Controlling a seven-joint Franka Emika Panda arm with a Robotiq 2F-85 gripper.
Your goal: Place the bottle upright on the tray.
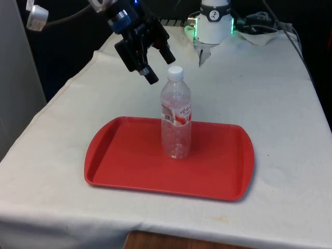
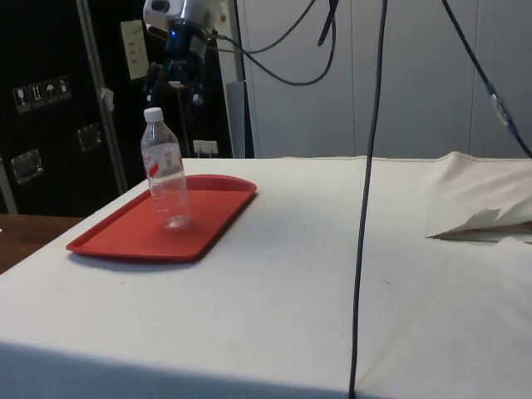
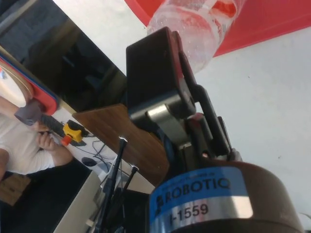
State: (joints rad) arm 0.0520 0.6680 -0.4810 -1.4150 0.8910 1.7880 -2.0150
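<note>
Water bottle (image 1: 176, 118) stands upright mid red tray (image 1: 119, 161), task looks met | your gripper (image 1: 157, 67) hangs just beside the cap, jaws open, holding nothing | table (image 1: 270, 93) otherwise undisturbed

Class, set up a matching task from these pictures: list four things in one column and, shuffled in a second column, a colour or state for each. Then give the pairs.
Things:
1. bottle
2. tray
3. gripper
4. cap

Descriptions:
A. red, flat on the cloth
B. white, on top of the bottle
C. clear, upright on the tray
D. black, in the air beside the cap

Pairs: 1-C, 2-A, 3-D, 4-B
</note>
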